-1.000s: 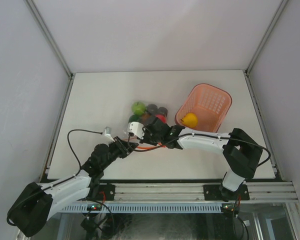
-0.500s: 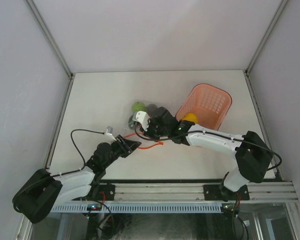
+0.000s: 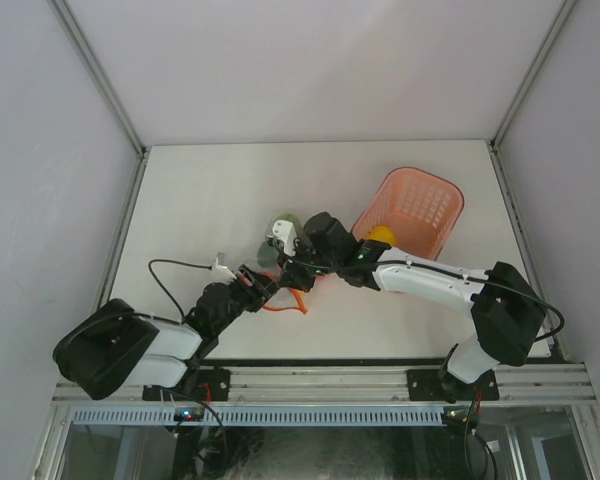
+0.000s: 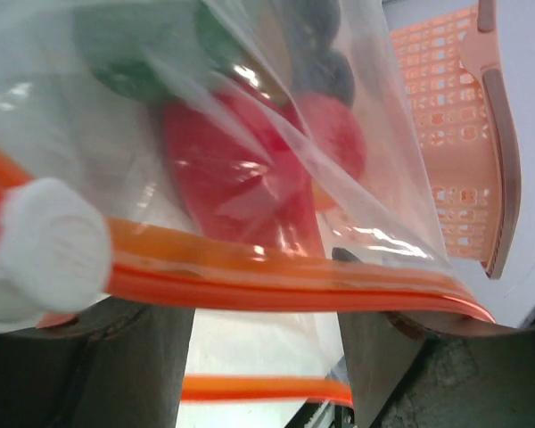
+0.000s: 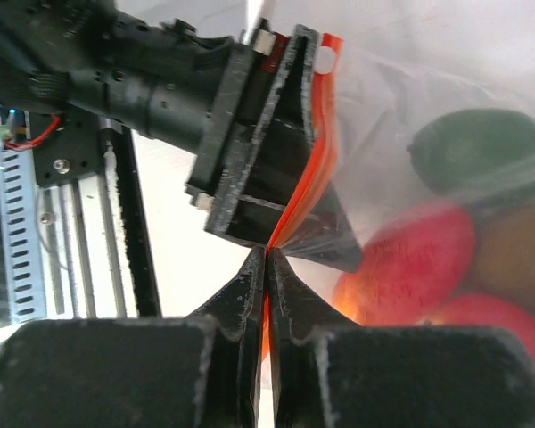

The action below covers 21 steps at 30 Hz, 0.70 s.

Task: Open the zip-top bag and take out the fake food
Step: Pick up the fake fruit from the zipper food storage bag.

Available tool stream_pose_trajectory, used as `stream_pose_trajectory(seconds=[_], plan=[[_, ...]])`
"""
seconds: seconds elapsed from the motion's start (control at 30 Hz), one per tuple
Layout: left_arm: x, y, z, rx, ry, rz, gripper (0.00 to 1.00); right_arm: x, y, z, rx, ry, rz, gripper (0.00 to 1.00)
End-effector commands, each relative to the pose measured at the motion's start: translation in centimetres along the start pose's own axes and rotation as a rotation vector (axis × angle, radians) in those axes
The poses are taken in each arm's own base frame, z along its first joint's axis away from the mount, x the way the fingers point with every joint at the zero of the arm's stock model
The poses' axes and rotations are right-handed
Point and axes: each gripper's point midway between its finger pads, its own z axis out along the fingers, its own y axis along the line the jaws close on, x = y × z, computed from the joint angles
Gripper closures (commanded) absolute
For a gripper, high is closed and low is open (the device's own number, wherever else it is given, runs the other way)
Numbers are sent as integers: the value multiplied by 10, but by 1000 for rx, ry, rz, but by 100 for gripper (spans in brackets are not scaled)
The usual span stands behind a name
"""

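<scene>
1. The left gripper (image 4: 266, 325) is at the lower centre of the overhead view. Its fingers stand apart, and the orange zip strip (image 4: 276, 281) lies across the gap unpinched.
2. The right gripper (image 5: 267, 254), just beyond, has its fingers closed flat on that strip.
3. The zip-top bag (image 5: 401, 98) is held up by its strip, mid-frame. The strip runs roughly left-right along the bag's near edge, the mouth faces the frame's bottom and the body stretches up-frame.
4. I judge the film thin, limp and slippery. The ridged strip looks stiffer, so pinch each lip there.
5. The fake food (image 4: 232, 169) inside looks light and loose, likely to roll and sag.
6. The pink basket (image 3: 458, 205) stands at the upper right, just beyond the bag.
</scene>
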Motion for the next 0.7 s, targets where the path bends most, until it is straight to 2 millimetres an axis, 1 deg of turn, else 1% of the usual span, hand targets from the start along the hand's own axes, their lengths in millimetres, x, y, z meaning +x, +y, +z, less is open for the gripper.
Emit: stream_pose_trajectory(seconds=[0.0, 0.03, 0.07, 0.13, 0.17, 0.2, 0.23, 0.3, 0.37, 0.43, 0.47, 0.5, 0.53, 0.6, 0.63, 0.67], plan=[[-17, -35, 13, 111, -72, -17, 34, -30, 25, -4, -107, -80, 13, 100], [-17, -35, 14, 111, -73, -17, 34, -29, 24, -4, -110, -71, 14, 99], [-16, -33, 14, 109, -71, -16, 33, -29, 21, -6, -115, -68, 11, 92], [-15, -31, 15, 107, -69, -11, 33, -34, 14, -15, -114, -81, 6, 71], [-14, -30, 16, 104, -66, -6, 33, -36, 9, -21, -114, -91, -2, 62], [-14, -30, 17, 106, -64, -4, 33, -39, 6, -29, -124, -105, -8, 56], [-13, -29, 18, 103, -59, 1, 33, -41, 3, -35, -131, -114, -12, 52], [-10, -29, 20, 106, -45, 9, 33, -44, -3, -47, -143, -134, -14, 50], [-8, -29, 22, 108, -34, 18, 32, -42, -22, -51, -68, -135, -13, 50], [-6, -28, 24, 106, -27, 30, 32, -33, -53, -49, 89, -97, -10, 53], [-6, -27, 24, 105, -24, 34, 32, -27, -68, -46, 157, -76, -4, 56], [-5, -26, 25, 103, -19, 41, 32, -21, -80, -44, 214, -54, 1, 62], [-4, -26, 25, 101, -17, 46, 32, -14, -90, -41, 256, -29, 11, 70], [-2, -25, 25, 102, -8, 56, 31, -1, -102, -34, 297, 25, 28, 86], [-1, -25, 26, 104, -2, 62, 31, 4, -105, -30, 306, 49, 34, 90], [-1, -25, 26, 105, 3, 68, 31, 12, -108, -24, 308, 78, 42, 93]])
